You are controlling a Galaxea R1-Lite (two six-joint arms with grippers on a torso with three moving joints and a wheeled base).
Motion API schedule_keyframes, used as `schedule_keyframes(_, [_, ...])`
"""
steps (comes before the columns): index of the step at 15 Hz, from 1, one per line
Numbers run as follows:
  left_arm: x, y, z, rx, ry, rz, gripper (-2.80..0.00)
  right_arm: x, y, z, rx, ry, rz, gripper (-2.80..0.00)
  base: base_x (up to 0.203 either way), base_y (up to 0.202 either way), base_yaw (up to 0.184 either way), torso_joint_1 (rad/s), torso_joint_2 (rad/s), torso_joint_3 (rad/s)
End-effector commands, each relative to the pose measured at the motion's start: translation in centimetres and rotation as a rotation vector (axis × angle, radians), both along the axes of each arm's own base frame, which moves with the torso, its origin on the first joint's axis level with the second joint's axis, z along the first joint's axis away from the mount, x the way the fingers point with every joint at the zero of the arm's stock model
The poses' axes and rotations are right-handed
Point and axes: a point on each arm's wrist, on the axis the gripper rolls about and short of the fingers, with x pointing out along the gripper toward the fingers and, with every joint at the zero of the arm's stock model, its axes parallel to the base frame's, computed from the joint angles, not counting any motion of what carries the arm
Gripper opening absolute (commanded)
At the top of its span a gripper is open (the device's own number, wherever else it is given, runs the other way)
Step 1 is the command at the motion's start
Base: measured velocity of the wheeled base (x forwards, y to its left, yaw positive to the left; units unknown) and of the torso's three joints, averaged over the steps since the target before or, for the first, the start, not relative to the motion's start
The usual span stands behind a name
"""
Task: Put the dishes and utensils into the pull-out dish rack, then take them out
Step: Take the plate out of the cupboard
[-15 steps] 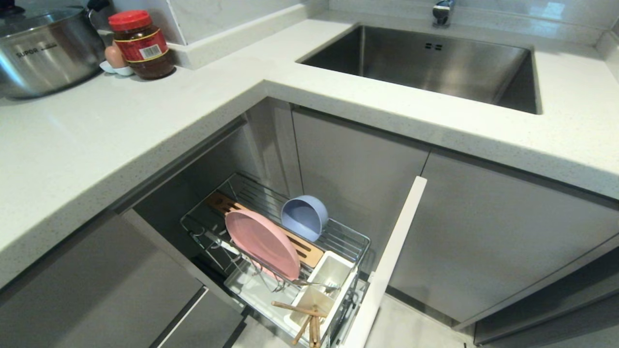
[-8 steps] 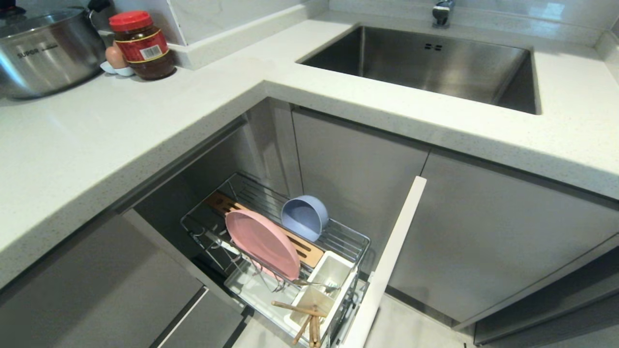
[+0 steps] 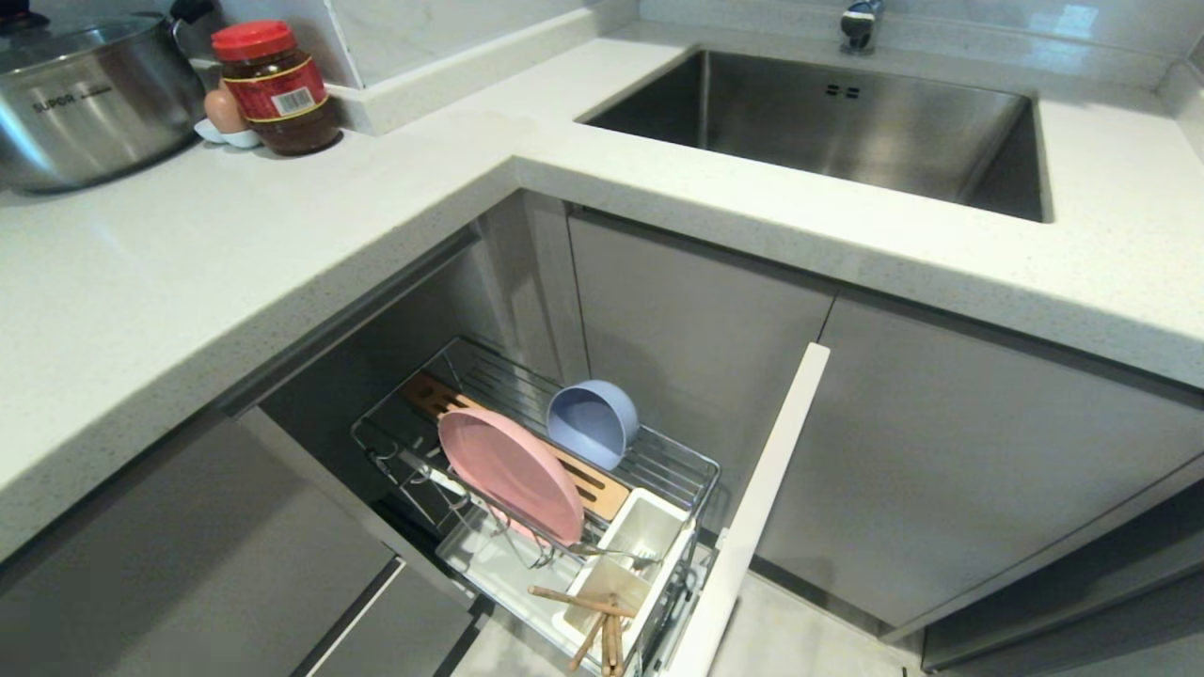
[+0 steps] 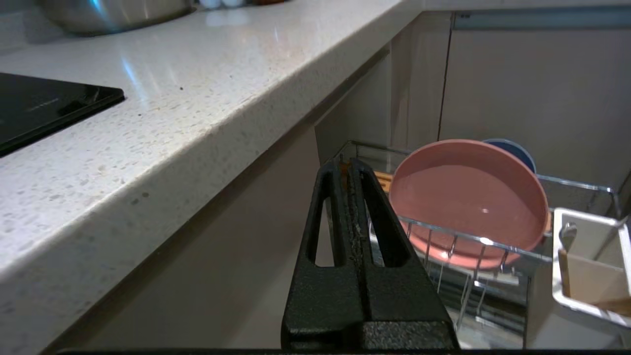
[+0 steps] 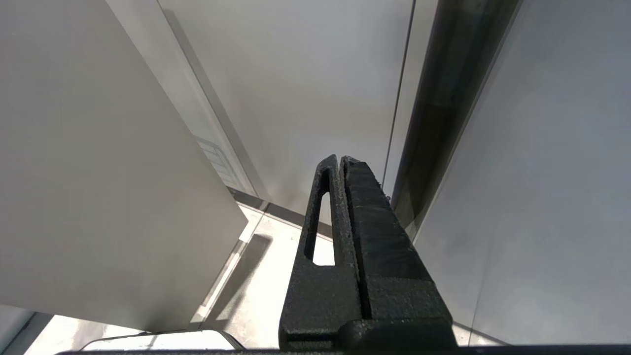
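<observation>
The pull-out dish rack (image 3: 691,470) stands drawn out under the counter, its white front panel (image 3: 752,512) beside it. A pink plate (image 3: 508,475) stands on edge in it, and a pale-blue bowl (image 3: 593,423) lies tipped behind the plate. Chopsticks (image 3: 597,625) lean in a white cup (image 3: 602,588); a silver utensil (image 3: 616,553) rests across the cups. Neither gripper shows in the head view. My left gripper (image 4: 347,165) is shut and empty, level, short of the rack's near corner, with the plate (image 4: 468,197) beyond it. My right gripper (image 5: 340,160) is shut and empty, parked facing cabinet fronts.
A steel pot (image 3: 85,94), a red-lidded jar (image 3: 277,89) and an egg (image 3: 224,110) stand at the counter's back left. The steel sink (image 3: 828,122) is at the back right. The counter edge (image 4: 197,148) runs along the left of the left gripper; a black cooktop (image 4: 44,108) lies on it.
</observation>
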Motion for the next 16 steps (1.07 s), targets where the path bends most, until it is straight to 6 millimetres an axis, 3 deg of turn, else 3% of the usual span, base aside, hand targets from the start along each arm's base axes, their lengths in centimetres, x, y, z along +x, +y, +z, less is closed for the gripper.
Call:
schedule_keyframes(1, [0.8, 0.0, -1.9, 0.004, 0.067, 0.001, -2.80, 0.0, 0.0, 0.0, 0.001, -0.003, 0.000, -2.80, 0.000, 0.000, 0.000, 0.000, 0.00, 0.000])
schedule_keyframes(5, [1.2, 0.0, -4.1, 0.006, 0.290, 0.000, -2.80, 0.0, 0.0, 0.0, 0.001, -0.003, 0.000, -2.80, 0.000, 0.000, 0.000, 0.000, 0.00, 0.000])
schedule_keyframes(8, [1.2, -0.1, -4.8, 0.014, 0.352, -0.034, -2.80, 0.0, 0.0, 0.0, 0.001, -0.003, 0.000, -2.80, 0.000, 0.000, 0.000, 0.000, 0.00, 0.000])
schedule_keyframes(16, [1.2, -0.1, -4.7, -0.063, 0.348, -0.030, -2.80, 0.0, 0.0, 0.0, 0.001, -0.003, 0.000, -2.80, 0.000, 0.000, 0.000, 0.000, 0.00, 0.000])
